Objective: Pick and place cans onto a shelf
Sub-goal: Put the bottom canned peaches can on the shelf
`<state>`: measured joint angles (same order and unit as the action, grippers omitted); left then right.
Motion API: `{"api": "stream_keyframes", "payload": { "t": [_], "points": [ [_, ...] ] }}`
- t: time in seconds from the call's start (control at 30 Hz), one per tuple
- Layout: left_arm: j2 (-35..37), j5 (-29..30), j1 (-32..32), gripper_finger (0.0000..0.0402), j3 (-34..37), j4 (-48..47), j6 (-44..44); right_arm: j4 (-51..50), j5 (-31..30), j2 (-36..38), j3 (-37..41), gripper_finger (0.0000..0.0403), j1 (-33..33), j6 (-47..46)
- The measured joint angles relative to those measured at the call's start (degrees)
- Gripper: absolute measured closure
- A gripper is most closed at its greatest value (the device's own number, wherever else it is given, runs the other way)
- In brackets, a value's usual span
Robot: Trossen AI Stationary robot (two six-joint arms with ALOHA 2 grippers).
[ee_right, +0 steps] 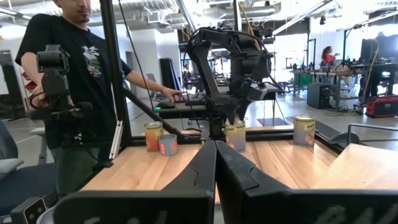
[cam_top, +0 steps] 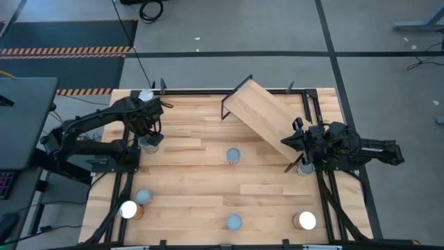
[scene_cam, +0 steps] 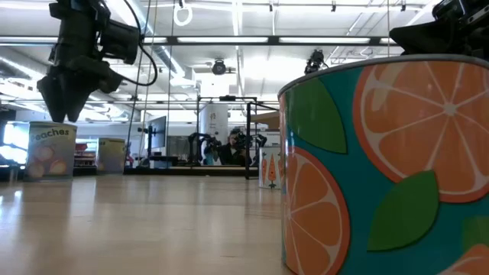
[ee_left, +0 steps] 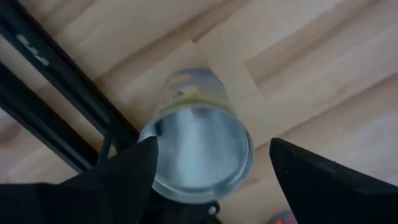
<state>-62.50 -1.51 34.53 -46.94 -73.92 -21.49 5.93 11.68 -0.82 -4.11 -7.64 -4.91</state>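
My left gripper is open and points down just above a can with a silver top, which stands upright on the table near its left edge. One finger stands on either side of the can's top. The low view shows the fingertips a little above this peaches-label can. My right gripper is shut and empty. It is held level by the lower right edge of the tilted light-wood shelf. Another can stands under the right arm.
More cans stand on the table: far left, middle, two at near left, near middle and near right. A black frame edges the table. A person stands beyond the left side.
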Motion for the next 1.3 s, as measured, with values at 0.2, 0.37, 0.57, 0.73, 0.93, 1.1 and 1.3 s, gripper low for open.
{"api": "stream_keyframes", "payload": {
  "t": [0.2, 0.37, 0.57, 0.73, 0.93, 1.1, 1.3],
  "points": [
    [0.8, 0.6, 0.0, 0.0092, -0.9, -0.7, -3.9, 0.0, 0.0, 0.0, 0.0, 0.0392, 0.0, 0.0],
    [4.0, -0.4, -0.1, 0.0115, -1.9, -1.8, -5.6, 0.0, 0.0, 0.0, 0.0, 0.0392, 0.0, 0.0],
    [4.9, -3.2, -3.4, 0.0147, -0.2, -1.1, -10.2, 0.0, 0.0, 0.0, 0.0, 0.0392, 0.0, 0.0],
    [4.8, -2.0, -6.9, 0.0197, -0.2, 1.0, -12.2, 0.0, 0.0, 0.0, 0.0, 0.0392, 0.0, 0.0],
    [4.3, -1.5, -8.9, 0.0254, -0.2, 3.6, -12.3, 0.0, 0.0, 0.0, 0.0, 0.0392, 0.0, 0.0],
    [3.1, -1.2, -10.1, 0.0279, -0.2, 2.4, -11.3, 0.0, 0.0, 0.0, 0.0, 0.0392, 0.0, 0.0],
    [0.9, 1.4, -11.7, 0.0293, -0.2, 1.6, -9.6, 0.0, 0.0, 0.0, 0.0, 0.0392, 0.0, 0.0]
  ]
}}
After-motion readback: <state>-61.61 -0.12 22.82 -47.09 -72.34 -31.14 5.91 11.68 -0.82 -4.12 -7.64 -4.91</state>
